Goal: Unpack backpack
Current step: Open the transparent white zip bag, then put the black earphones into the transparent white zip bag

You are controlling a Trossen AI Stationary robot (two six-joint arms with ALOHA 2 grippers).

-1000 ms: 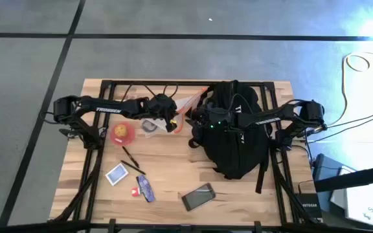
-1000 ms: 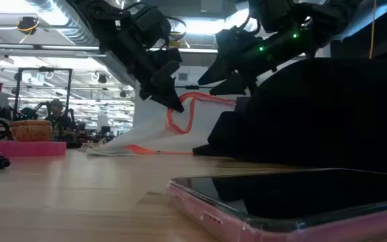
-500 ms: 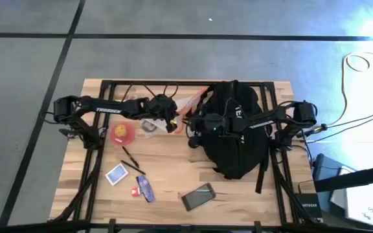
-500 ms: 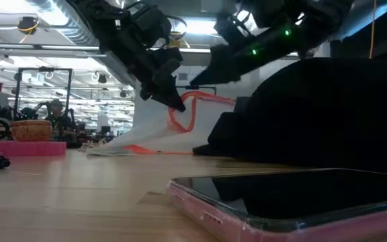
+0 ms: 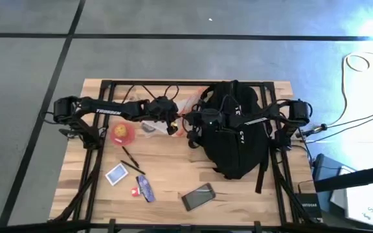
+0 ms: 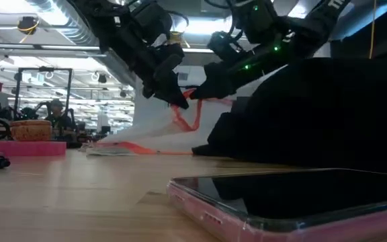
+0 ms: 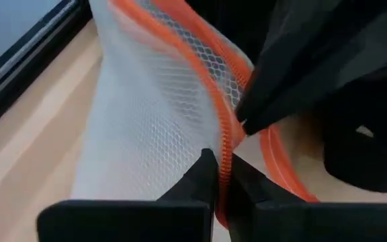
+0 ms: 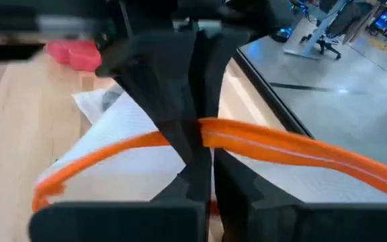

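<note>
The black backpack (image 5: 235, 133) lies on the table's right half. A white mesh pouch (image 7: 146, 134) with an orange zipper edge lies against the backpack's left side, its lower part on the table (image 6: 133, 144). My left gripper (image 5: 172, 127) and my right gripper (image 5: 190, 123) meet over this pouch, fingertips close together. Both are shut on the orange edge, which is raised off the table between them. My left gripper pinches the pouch's orange zipper edge (image 7: 224, 156) between its two fingers, slanting down from the table's left. The mesh hangs slack below the fingers. My right gripper pinches the same orange edge (image 8: 224, 140) a little farther along, fingers lying across it, slanting down from the right over the backpack.
Left of the pouch are a red and yellow round thing (image 5: 120, 132) and a grey packet (image 5: 149, 126). Toward the near edge lie pens (image 5: 132, 161), a blue-and-white card box (image 5: 116, 173), a purple packet (image 5: 146, 188) and a phone in a pink case (image 5: 199, 196).
My right gripper has moved from over the backpack toward the table's left, down to the pouch, and has shut on the orange zipper edge beside my left gripper. The orange edge has risen slightly between them.
</note>
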